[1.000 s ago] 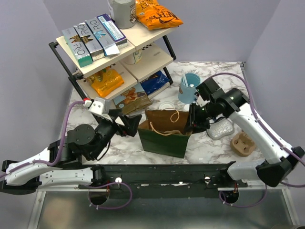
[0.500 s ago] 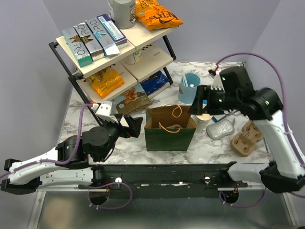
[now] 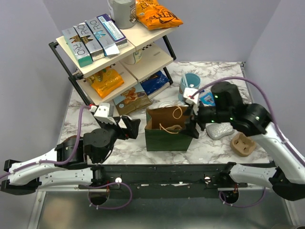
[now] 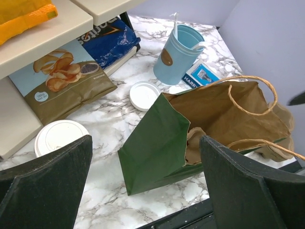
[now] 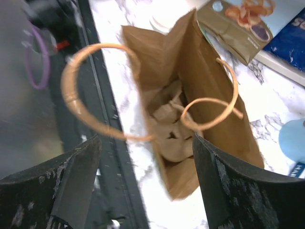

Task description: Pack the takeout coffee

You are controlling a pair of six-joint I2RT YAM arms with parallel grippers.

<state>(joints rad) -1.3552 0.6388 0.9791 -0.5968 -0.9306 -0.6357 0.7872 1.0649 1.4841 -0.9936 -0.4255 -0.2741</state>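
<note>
Your right gripper (image 3: 192, 126) is sitting lower and nearer the table's middle than half a second ago. It was up beside the light blue cup (image 3: 189, 87) then, and now it is hanging at the right end of the paper bag (image 3: 167, 138). Its jaws, nearly closed a second back, are now standing wide apart. In the right wrist view its fingers (image 5: 71, 186) are framing the bag's open mouth from above, with nothing gripped between them. You are looking down past the two twine handles (image 5: 209, 114) onto crumpled brown paper at the bottom of the bag. The bag is standing upright on the marble table (image 4: 109, 157), green outside and brown inside, much where it stood half a second ago.

Your left gripper (image 3: 131, 128) is hovering just left of the bag without touching it, jaws spread wide and holding nothing.

In the left wrist view the takeout coffee (image 4: 61, 136), a cream cup under a round white lid, is standing upright on the table, outside the bag and off to its left. It is sitting just in front of the brown snack packet (image 4: 62, 90). You are not getting a clear sight of it in the overhead view. A loose white lid (image 4: 144, 94) is lying flat on the marble between the coffee and the blue cup, just behind the bag's left corner.
</note>
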